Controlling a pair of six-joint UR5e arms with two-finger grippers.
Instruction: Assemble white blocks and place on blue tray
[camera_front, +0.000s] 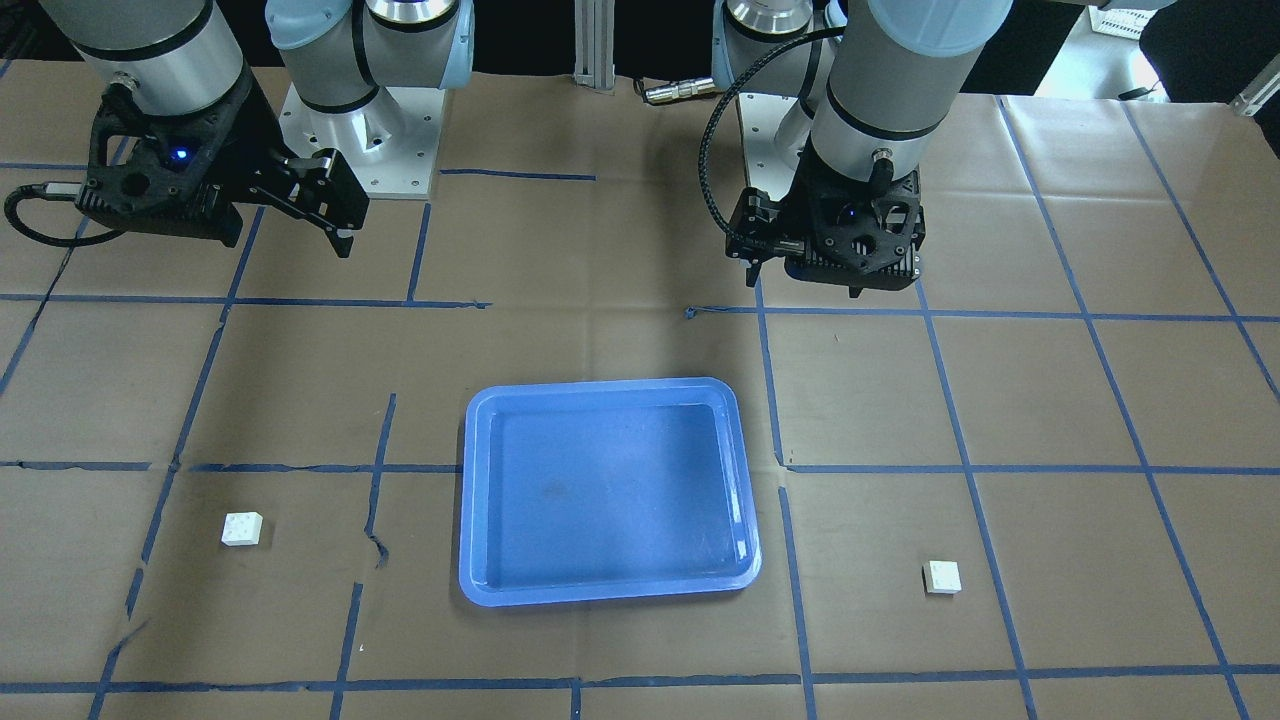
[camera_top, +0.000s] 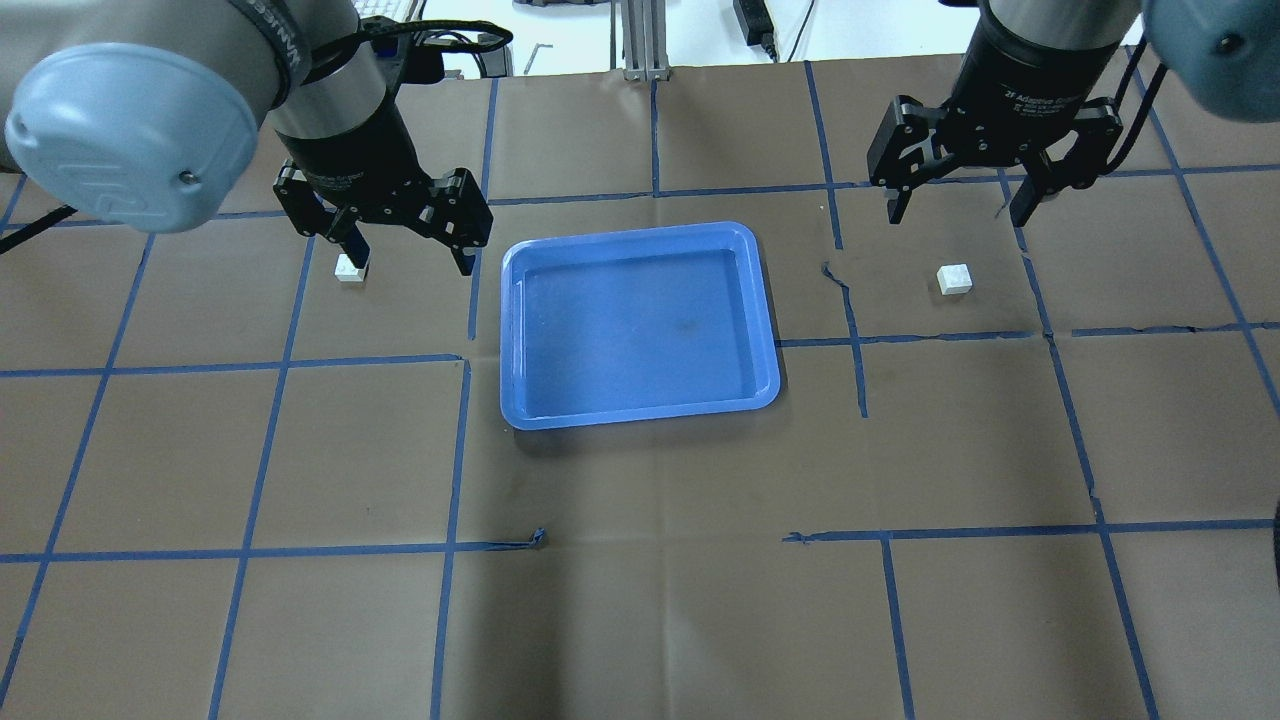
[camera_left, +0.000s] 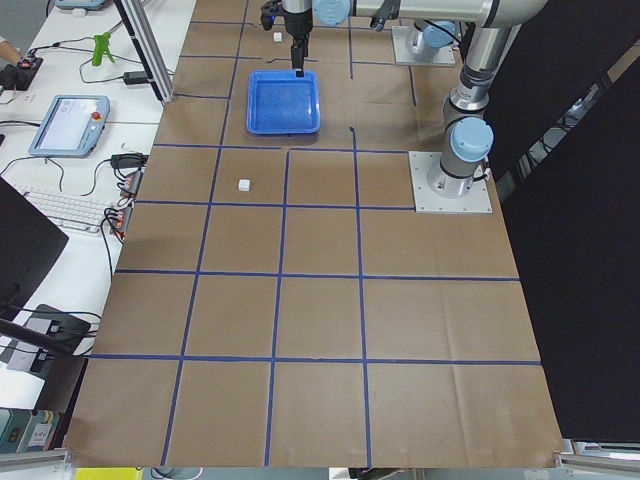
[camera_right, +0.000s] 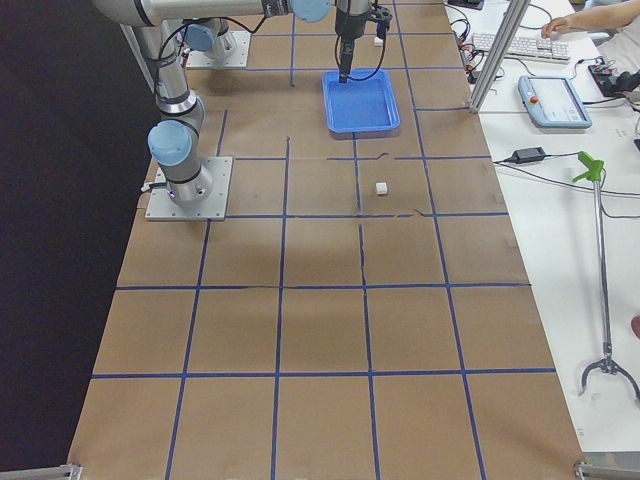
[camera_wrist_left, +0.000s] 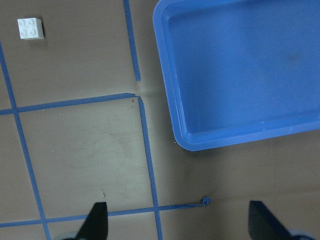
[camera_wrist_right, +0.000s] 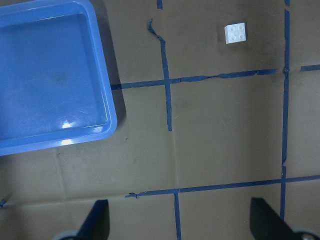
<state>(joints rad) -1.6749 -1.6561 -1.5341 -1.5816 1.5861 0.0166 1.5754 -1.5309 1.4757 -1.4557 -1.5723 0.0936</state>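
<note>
The blue tray (camera_top: 630, 232) lies empty in the middle of the table, also in the front view (camera_front: 600, 386). One white block (camera_top: 349, 270) lies to the tray's left, partly behind a finger of my left gripper (camera_top: 408, 255), which is open, empty and above the table. In the left wrist view this block (camera_wrist_left: 30, 28) is at the top left and the tray (camera_wrist_left: 170, 100) at the right. The other white block (camera_top: 954, 278) lies to the tray's right, below my open, empty right gripper (camera_top: 957, 215). It shows in the right wrist view (camera_wrist_right: 235, 33).
Brown paper with a grid of blue tape lines covers the table. The arm bases (camera_front: 360, 150) stand at the robot's side. Beyond the far edge are a keyboard, cables and a metal post (camera_top: 640, 40).
</note>
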